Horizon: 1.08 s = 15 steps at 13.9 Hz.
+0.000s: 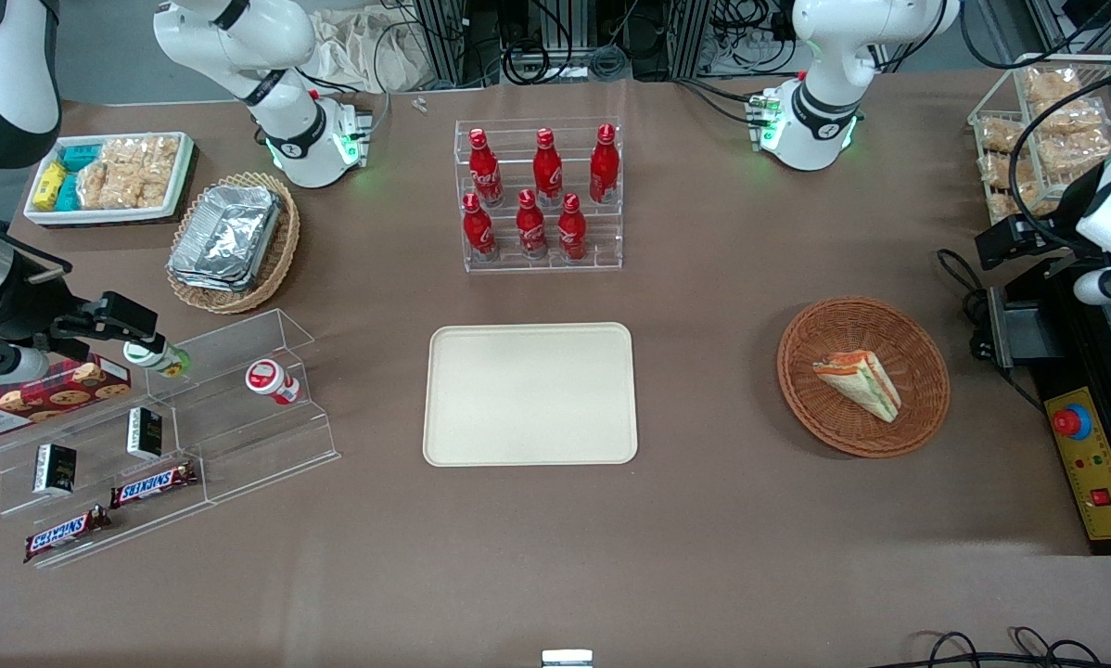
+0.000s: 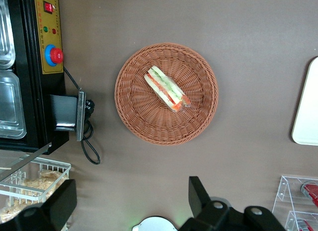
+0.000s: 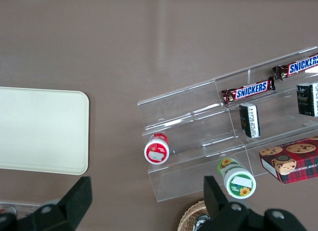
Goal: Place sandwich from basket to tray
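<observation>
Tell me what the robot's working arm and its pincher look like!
The left arm is smooth, rounded white with a black ring and a green light at its base. Its gripper, up above the basket, has two chunky black fingers, wide open.

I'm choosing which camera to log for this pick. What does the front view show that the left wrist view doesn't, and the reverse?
Only the front view shows the whole beige rectangular plastic tray and the six red cola bottles in their clear rack. Both views show the left gripper, open, hanging high above the table beside the basket. Both show the triangular white-bread sandwich lying in the round reddish-brown wicker basket.
</observation>
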### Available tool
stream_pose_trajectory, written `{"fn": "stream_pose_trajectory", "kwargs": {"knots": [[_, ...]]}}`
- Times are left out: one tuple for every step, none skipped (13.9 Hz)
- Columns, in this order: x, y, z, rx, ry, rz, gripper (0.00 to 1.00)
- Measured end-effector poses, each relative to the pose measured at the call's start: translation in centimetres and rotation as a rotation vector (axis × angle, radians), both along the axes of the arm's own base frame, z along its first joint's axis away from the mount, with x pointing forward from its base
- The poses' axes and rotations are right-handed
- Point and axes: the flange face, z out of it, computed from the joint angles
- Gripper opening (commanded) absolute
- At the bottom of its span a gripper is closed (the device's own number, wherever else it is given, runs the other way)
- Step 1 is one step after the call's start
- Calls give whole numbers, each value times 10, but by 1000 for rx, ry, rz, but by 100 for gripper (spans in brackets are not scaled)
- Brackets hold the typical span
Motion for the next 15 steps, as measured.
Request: {"fn": "stream_pose_trajectory", "kwargs": {"knots": [[1,-1,-1,0,2,-1,100],[1,-1,-2,0,3,-2,100],[1,-3,-2,0,3,-4,100],[1,-3,-2,0,3,-5,100],[2,-3,-3,0,4,-5,100],[2,-3,-4,0,6,-4,100],[3,-3,-7,0,13,-3,100],[5,-2,-13,0,24,-3,100],[7,-2,-19,0,33,-3,100],[9,-2,-27,1,39,-4,100],[11,-3,-37,1,41,-6,100],[13,-3,-48,0,41,-8,100],[15,-3,-61,0,39,-11,100],[16,-4,-75,0,40,-12,100],[17,-3,-89,0,43,-13,100]]}}
